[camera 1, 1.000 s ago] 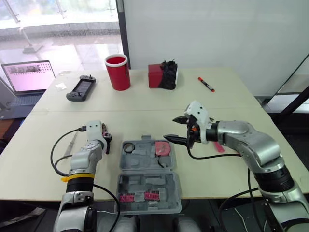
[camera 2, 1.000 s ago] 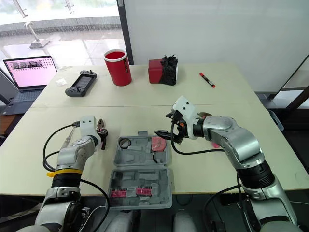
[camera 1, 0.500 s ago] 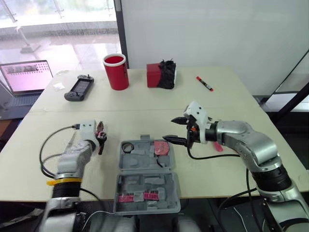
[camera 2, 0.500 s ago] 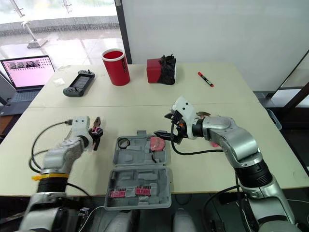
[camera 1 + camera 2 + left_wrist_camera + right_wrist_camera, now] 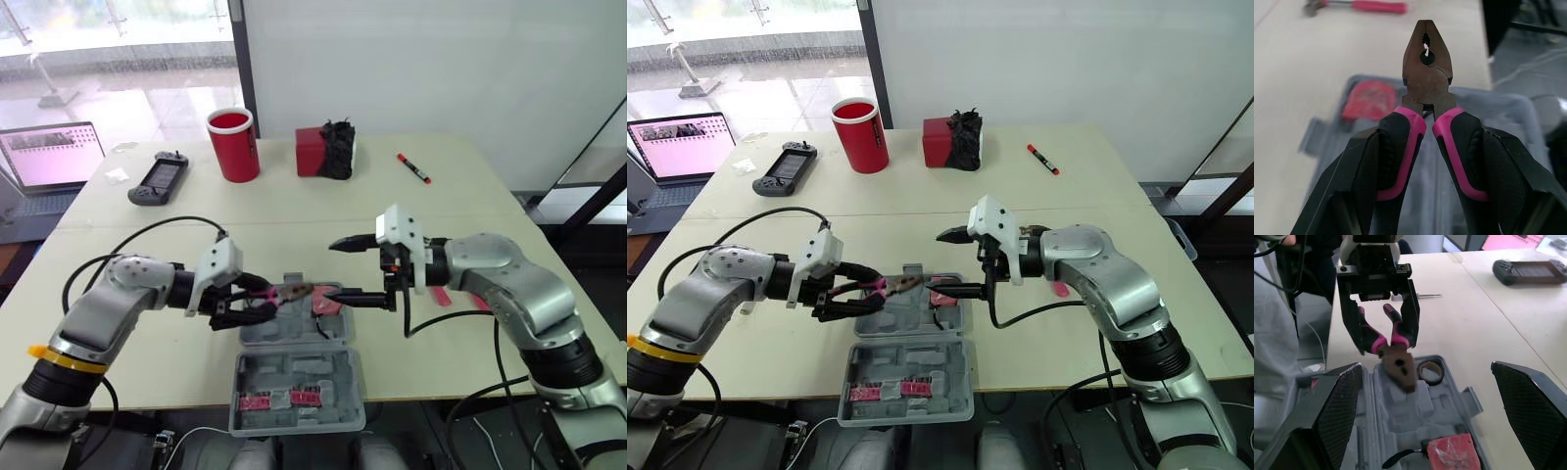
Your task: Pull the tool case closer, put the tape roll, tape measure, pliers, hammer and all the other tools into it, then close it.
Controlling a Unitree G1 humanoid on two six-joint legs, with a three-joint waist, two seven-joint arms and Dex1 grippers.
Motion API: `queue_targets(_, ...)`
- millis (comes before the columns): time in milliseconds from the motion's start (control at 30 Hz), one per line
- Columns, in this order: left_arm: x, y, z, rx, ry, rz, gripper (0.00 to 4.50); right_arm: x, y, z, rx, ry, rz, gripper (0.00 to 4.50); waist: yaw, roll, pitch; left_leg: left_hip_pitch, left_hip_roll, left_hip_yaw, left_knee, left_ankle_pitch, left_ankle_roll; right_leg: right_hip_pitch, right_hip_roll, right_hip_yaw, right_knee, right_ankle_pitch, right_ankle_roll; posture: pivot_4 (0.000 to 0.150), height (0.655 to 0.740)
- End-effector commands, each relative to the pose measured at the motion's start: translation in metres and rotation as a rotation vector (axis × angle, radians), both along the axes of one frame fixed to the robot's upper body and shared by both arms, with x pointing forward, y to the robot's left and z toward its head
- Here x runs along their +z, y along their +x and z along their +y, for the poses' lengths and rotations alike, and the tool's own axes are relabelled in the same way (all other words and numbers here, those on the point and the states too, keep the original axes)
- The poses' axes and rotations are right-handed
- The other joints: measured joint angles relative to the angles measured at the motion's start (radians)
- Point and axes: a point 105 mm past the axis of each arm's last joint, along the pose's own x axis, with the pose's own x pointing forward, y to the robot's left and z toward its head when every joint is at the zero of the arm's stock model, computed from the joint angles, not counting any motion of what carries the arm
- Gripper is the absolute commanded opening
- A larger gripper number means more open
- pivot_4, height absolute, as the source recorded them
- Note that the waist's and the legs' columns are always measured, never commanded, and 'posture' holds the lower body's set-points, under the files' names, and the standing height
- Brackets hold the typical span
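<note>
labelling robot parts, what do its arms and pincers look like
The left arm and right arm have rounded silver-grey shells with black joints, a white block at each wrist and a loose black cable. The left arm has a yellow band. The left pincer and right pincer each have two tapered black fingers.

The two head views look forward and down from the near edge of the table. They sit side by side, slightly apart, and share nearly the whole scene, from the open case near to the red cup far. The left wrist view sits very close behind the pliers, facing right across the case toward a hammer. The right wrist view faces left over the same case, near it, meeting the left gripper head-on.
</note>
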Motion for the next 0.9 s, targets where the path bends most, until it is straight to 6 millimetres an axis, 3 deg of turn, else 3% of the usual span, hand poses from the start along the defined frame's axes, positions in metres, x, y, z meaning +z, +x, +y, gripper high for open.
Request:
queue_targets(33, 0.010, 0.000, -0.001, -0.062, 0.016, -0.055, 2.48, -0.001, -0.016, 0.008, 0.071, -0.009, -0.028, 4.50, 0.003, 0.000, 0.000, 0.000, 0.000, 0.000, 0.000, 0.000, 0.000, 0.000, 0.000, 0.000, 0.000, 0.000, 0.000, 0.150, 0.7400)
queue_targets(367, 0.015, -0.003, -0.016, -0.147, 0.006, -0.084, 2.48, -0.028, -0.020, 0.023, 0.064, -0.019, 0.042, 4.50, 0.004, 0.000, 0.000, 0.000, 0.000, 0.000, 0.000, 0.000, 0.000, 0.000, 0.001, 0.000, 0.001, 0.000, 0.000, 0.150, 0.7400)
queue_targets(500, 0.016, -0.006, -0.019, -0.164, 0.006, -0.086, 2.48, -0.028, -0.018, 0.028, 0.052, 0.012, 0.056, 4.50, 0.004, 0.000, 0.000, 0.000, 0.000, -0.001, 0.001, 0.000, 0.000, 0.000, 0.001, 0.000, 0.001, 0.000, 0.000, 0.150, 0.7400)
queue_targets(633, 0.017, -0.008, -0.023, -0.179, -0.005, -0.087, 2.48, -0.028, -0.015, 0.030, 0.039, 0.031, 0.065, 3.15, 0.005, 0.000, 0.000, 0.000, 0.000, -0.001, 0.001, 0.000, 0.000, 0.000, 0.001, 0.000, 0.001, 0.000, 0.000, 0.150, 0.7400)
queue_targets(767, 0.017, -0.008, -0.026, -0.183, -0.013, -0.093, 2.48, -0.030, -0.013, 0.028, 0.037, 0.024, 0.073, 1.20, 0.005, 0.000, 0.000, 0.000, 0.000, -0.001, 0.001, 0.000, 0.000, 0.000, 0.001, 0.000, 0.002, 0.000, 0.000, 0.150, 0.7400)
queue_targets(800, 0.018, -0.008, -0.026, -0.182, -0.014, -0.095, 2.48, -0.031, -0.013, 0.028, 0.037, 0.020, 0.073, 0.90, 0.005, 0.000, 0.000, 0.000, 0.000, -0.001, 0.001, 0.000, 0.000, 0.000, 0.001, 0.000, 0.002, 0.000, 0.000, 0.150, 0.7400)
queue_targets(900, 0.018, -0.006, -0.025, -0.177, -0.012, -0.099, 2.48, -0.034, -0.013, 0.029, 0.035, 0.016, 0.077, 0.91, 0.004, 0.000, 0.000, 0.000, 0.000, -0.001, 0.001, 0.000, 0.000, 0.000, 0.001, 0.000, 0.002, 0.000, 0.000, 0.150, 0.7400)
